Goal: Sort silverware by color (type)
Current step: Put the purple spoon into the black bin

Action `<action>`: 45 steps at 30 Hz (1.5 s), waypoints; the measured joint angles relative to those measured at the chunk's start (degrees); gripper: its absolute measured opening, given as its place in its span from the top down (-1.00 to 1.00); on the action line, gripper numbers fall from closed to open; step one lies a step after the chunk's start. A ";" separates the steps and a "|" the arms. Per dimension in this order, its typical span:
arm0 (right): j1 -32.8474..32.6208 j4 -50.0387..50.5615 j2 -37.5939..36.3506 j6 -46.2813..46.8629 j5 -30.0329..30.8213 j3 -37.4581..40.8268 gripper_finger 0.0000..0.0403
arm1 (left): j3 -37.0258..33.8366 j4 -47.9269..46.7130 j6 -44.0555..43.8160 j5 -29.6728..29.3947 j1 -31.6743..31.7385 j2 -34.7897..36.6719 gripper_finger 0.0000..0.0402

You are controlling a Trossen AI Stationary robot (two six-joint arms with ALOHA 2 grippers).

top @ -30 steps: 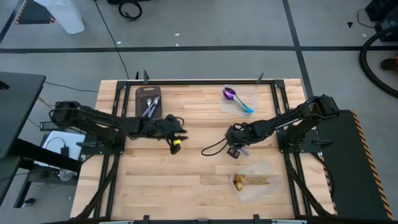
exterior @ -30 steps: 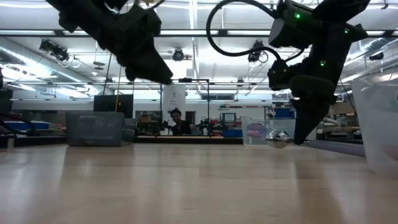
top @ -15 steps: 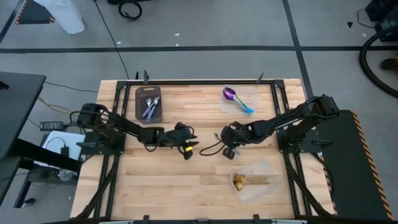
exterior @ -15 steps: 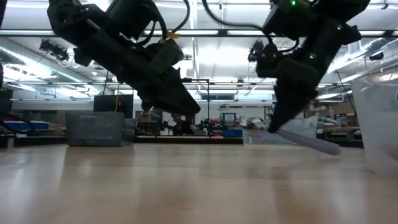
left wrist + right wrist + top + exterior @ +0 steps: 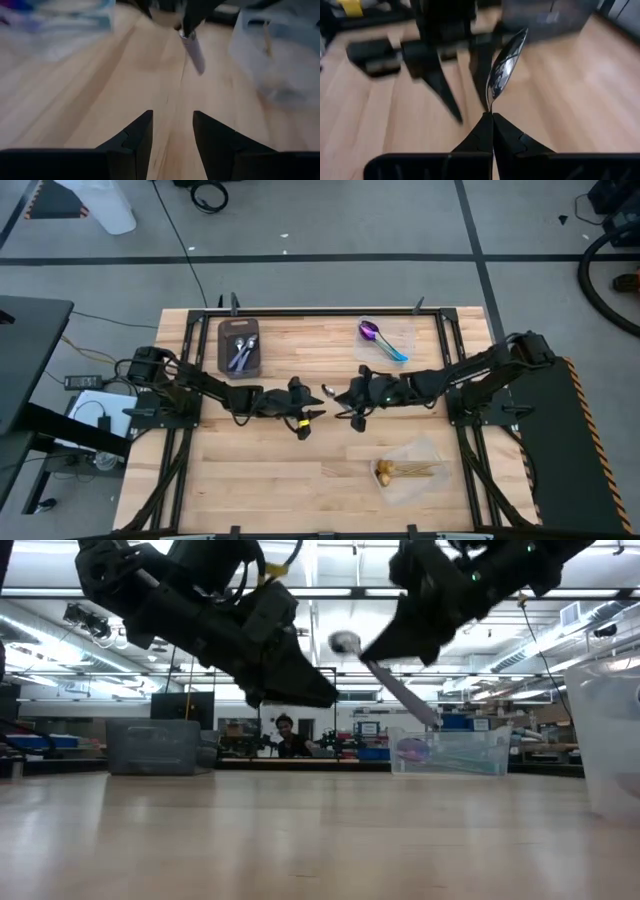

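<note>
- The silver spoon [image 5: 504, 67] is in the air over the middle of the table, between the two arms; the right gripper [image 5: 492, 122] is clenched on the neck of its handle, and the bowl points toward the left arm; with such a small hold the spoon could turn or slip out, I think.
- The left gripper [image 5: 172, 127] has its fingers spread apart and holds nothing; it faces the spoon and is near it; this looks like a handover, and if these fingers close too early or off line they may push the spoon away and not catch it.
- If the right gripper lets go before the left one has a firm hold, the spoon would fall on the wooden table [image 5: 300, 490] and could slide away.
- The dark grey tray [image 5: 227, 360] with other silver spoons lies at the far left; the clear container [image 5: 405, 340] with purple-blue spoons at the far right; the clear container with gold spoons [image 5: 400, 470] at the near right; a carry to the wrong one would mix the colours.
</note>
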State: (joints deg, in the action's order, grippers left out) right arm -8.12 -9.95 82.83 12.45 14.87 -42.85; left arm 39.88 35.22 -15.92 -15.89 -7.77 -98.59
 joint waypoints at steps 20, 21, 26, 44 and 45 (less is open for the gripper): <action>-2.78 -23.00 -2.56 -15.40 2.04 -0.02 0.96 | 0.00 21.77 5.23 4.00 0.04 0.05 0.26; -2.78 -23.40 -2.56 -15.90 2.02 -0.02 0.96 | 0.00 22.26 5.25 4.46 0.04 0.07 0.26; -2.80 -25.02 -2.56 -17.23 1.68 -0.02 0.96 | 0.00 22.40 5.44 4.86 0.04 0.09 0.26; -2.80 -28.12 -2.30 -18.71 0.50 -0.02 0.96 | 0.00 27.06 7.47 4.58 0.24 0.09 0.82; -2.80 -28.12 -2.30 -18.71 0.44 -0.02 0.96 | 0.00 27.06 7.18 4.58 0.25 0.08 0.82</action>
State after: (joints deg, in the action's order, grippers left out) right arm -10.92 -38.06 80.53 -6.26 15.31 -42.87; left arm 39.88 62.28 -8.74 -11.31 -7.52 -98.51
